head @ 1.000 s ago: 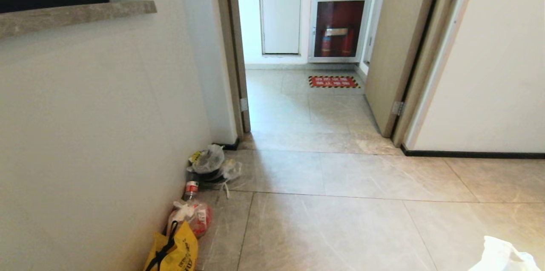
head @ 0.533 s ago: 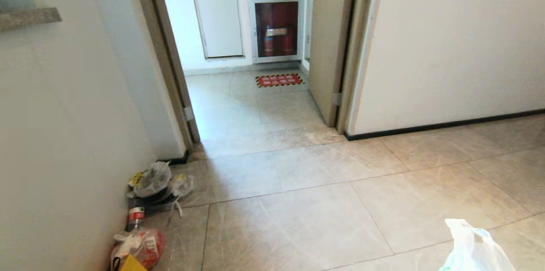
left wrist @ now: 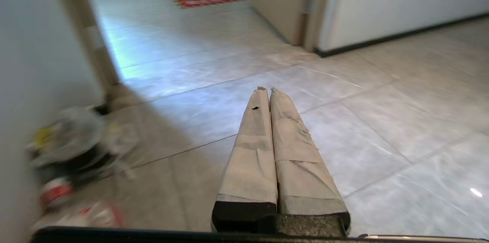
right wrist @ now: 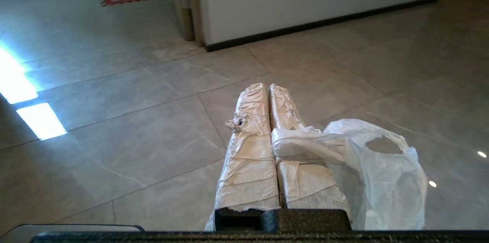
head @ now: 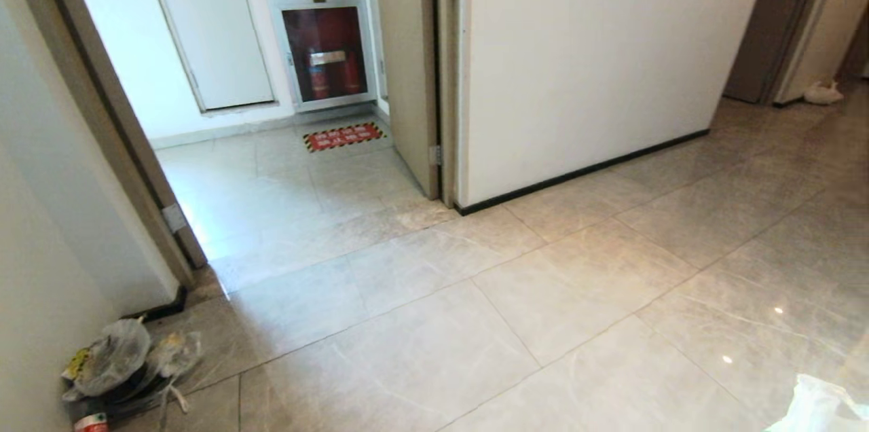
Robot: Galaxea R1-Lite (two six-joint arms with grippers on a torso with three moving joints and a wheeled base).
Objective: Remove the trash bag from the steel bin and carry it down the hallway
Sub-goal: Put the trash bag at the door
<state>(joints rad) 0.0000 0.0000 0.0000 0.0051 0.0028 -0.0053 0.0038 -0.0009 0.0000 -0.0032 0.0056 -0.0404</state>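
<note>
Right gripper (right wrist: 269, 88) clamped shut on the trash bag (right wrist: 366, 166).
Bag hung off its right side, low near the floor; left gripper (left wrist: 266, 91) was closed, empty.

Trash bag (head: 818, 410): only its top showed at the head view's lower right corner; print and handles unreadable there. Right gripper (right wrist: 268, 87): bag draped over one finger, contents hidden. Rubbish pile (head: 119, 367) by the wall: cut off at the lower left edge, blurred in the left wrist view.
</note>
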